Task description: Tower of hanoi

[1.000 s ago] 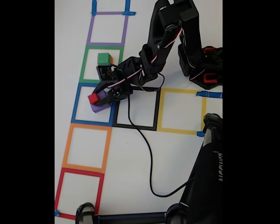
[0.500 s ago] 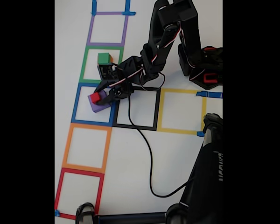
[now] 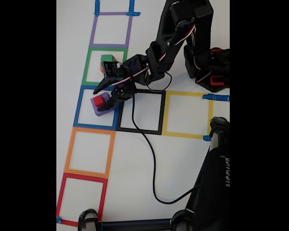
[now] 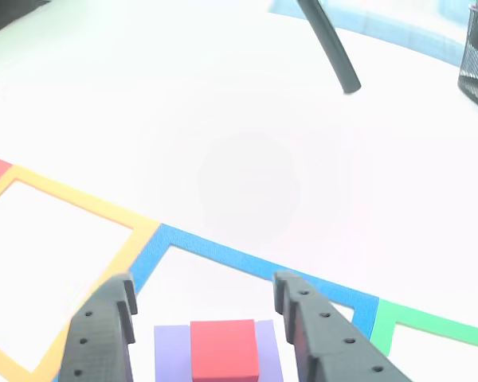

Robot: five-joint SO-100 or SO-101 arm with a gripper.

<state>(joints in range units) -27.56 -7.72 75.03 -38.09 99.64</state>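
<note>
Landmark: the blue tape square (image 3: 79, 107); all places taken from it.

Purple cube (image 3: 99, 108) sits inside the blue tape square, toward its right edge in the fixed view; red cube (image 3: 101, 101) rests on top of it, roughly centred, purple showing on both sides of the red in the other view (image 4: 224, 348); green cube (image 3: 106, 59) lies in the green tape outline just above the blue tape square, partly hidden by the arm, with a sliver of orange at its base that may be the orange cube; cannot say for sure.

Gripper (image 4: 205, 330) hangs over the stack, fingers spread wide, one either side of the red cube and clear of it; nothing pinched.

Handling, as a judgement: the cubes look rigid, matte, flat-faced and sharp-edged, probably light; no give expected, so a modest squeeze should do; the smooth faces may slip if pinched off-centre. Best hold looks to be the two opposite side faces of the red cube, low enough to catch but above the purple top; a skewed grip could nudge the purple cube below.

Table (image 3: 183, 159) plain white, glossy under glare; tape flat, coloured; black cable (image 3: 153, 163) trails well right of the blue tape square.
</note>
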